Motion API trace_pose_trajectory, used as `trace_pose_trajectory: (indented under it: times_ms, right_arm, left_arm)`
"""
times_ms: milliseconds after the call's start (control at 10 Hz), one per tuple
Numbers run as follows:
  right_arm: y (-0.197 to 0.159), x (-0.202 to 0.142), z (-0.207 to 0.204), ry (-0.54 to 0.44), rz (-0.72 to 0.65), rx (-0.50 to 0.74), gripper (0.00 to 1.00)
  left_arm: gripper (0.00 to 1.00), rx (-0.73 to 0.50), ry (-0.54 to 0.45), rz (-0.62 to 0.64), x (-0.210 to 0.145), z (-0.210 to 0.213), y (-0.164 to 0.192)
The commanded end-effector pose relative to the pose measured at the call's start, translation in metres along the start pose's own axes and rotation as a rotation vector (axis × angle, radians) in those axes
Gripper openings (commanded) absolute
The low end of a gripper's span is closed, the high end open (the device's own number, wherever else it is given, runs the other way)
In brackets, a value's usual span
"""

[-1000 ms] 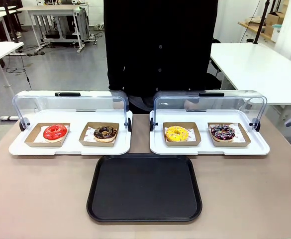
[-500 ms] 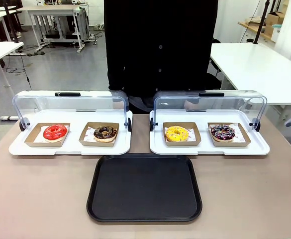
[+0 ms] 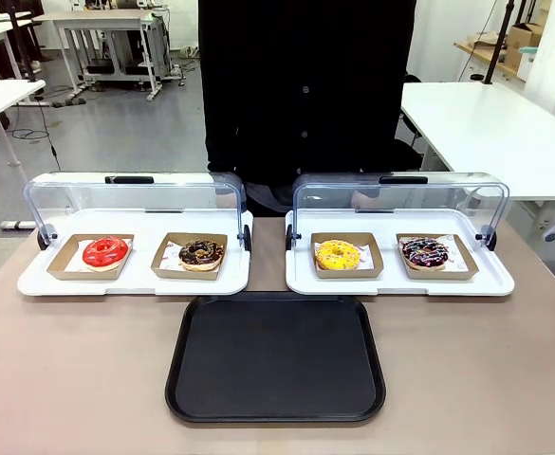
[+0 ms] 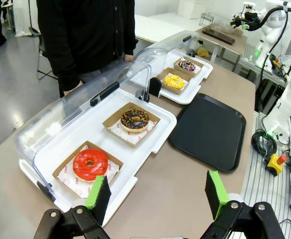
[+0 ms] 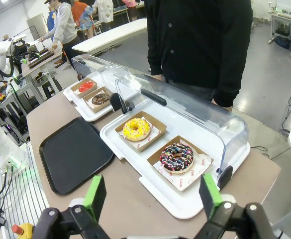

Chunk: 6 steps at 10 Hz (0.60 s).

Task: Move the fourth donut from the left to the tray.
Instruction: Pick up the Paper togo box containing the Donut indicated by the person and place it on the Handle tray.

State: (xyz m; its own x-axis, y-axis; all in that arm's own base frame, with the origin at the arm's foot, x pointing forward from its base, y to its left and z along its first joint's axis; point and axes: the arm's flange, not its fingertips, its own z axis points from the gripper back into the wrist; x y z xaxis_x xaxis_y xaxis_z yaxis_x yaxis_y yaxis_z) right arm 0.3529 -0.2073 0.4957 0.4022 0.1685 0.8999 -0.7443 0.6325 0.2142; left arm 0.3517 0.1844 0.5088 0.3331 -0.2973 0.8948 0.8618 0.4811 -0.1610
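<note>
fourth donut from the left (image 3: 424, 251): chocolate glaze, pink and white stripes. sits in its brown cardboard holder (image 3: 462, 268) at the right end of the right-hand display tray (image 3: 400, 287), just beside the yellow donut (image 3: 339, 254). not yet lifted.

clear lid (image 3: 396, 194) is swung up and back, leaving the tray's front open toward the robot. judged: this gives a gripper a way in.

black tray (image 3: 275, 360) lies bare on the table (image 3: 68, 370), in front of the gap between the two display trays. judged: a drop spot within either arm's reach.

right gripper (image 5: 151, 195): fingers spread wide, green pads (image 5: 96, 195) facing each other, nothing between them. it hangs above the table edge, looking down on the striped donut, well apart from it. judged: the nearer arm, likely the one for the pick.

left gripper (image 4: 156, 194): also spread and empty, poised near the red donut (image 4: 90, 164) at the end of the left-hand display tray (image 4: 162, 119).

views compared:
- front view gives the row order for the count: red, sprinkled chocolate donut (image 3: 201, 252), yellow, striped. it also shows the person (image 3: 305, 85) standing at the far side.
- right wrist view gives the target close: low holder walls, printed paper liner under the ring, bare white tray around the holder.
- left wrist view shows the target far off and small, stripes hard to read.
</note>
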Motion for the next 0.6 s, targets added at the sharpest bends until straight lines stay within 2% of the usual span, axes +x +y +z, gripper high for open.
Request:
trace_pose_trajectory:
  times_ms: [0,500]
  right_arm:
    - [-0.0026,0.0029,0.0,-0.025,0.026,0.0,1.0]
    - [-0.0026,0.0029,0.0,-0.025,0.026,0.0,1.0]
  left_arm:
    - [1.0,-0.009,-0.013,-0.023,0.0006,0.0013,0.0012]
    - [1.0,-0.009,-0.013,-0.023,0.0006,0.0013,0.0012]
